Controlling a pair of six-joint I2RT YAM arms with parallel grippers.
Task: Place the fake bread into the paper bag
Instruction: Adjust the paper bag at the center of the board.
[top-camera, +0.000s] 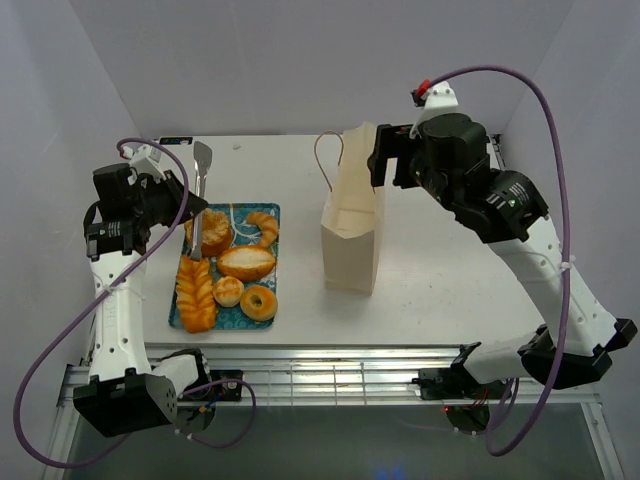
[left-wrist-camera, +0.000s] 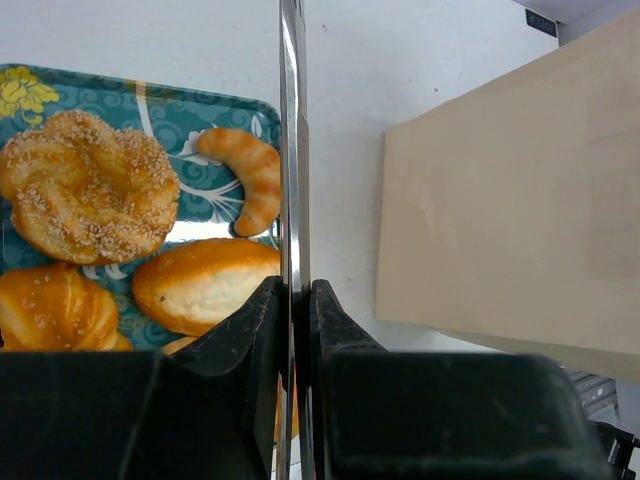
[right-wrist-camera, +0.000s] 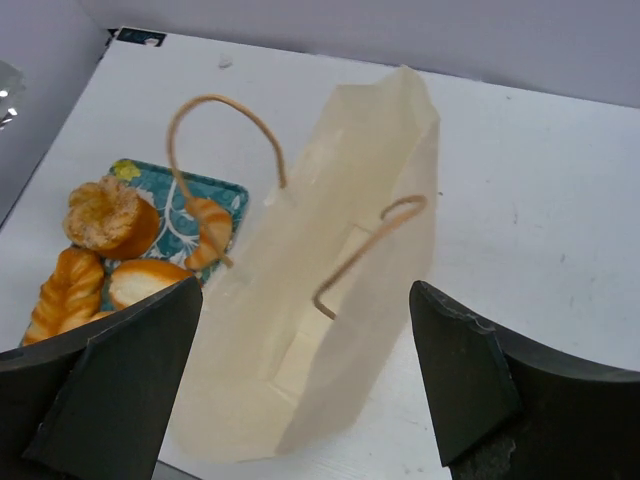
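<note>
Where the table (top-camera: 450, 280) lay closest to the arm bases, the near end of the teal tray (top-camera: 230, 318) carried the braided loaf (top-camera: 195, 292) along its left side. The small bun (top-camera: 228, 291) sat just beside the loaf, and the ring bagel (top-camera: 259, 302) lay toward the right corner. Behind the bun and bagel, the oval roll (top-camera: 246, 262) rested across the middle of the tray. Farther back lay the round seeded pastry (top-camera: 212, 232) on the left and the croissant (top-camera: 265, 228) on the right. All six pastries sat on the tray, and none showed inside the bag.

The left gripper (left-wrist-camera: 295, 295) hung over the far left part of the tray, its jaws pressed together on a slim metal utensil (top-camera: 203, 175). The utensil ran out between them and reached past the tray's far edge, ending in a flared tip.

To the right of the tray and apart from it, the paper bag (top-camera: 350, 235) stood upright on the table with its mouth open upward. One cord handle (right-wrist-camera: 225, 130) arched up on the tray side.

At the bag's far top edge hovered the right gripper (right-wrist-camera: 305, 300), its fingers (right-wrist-camera: 140, 360) spread wide with nothing clamped between them. Whether it touched the paper could not be told.
</note>
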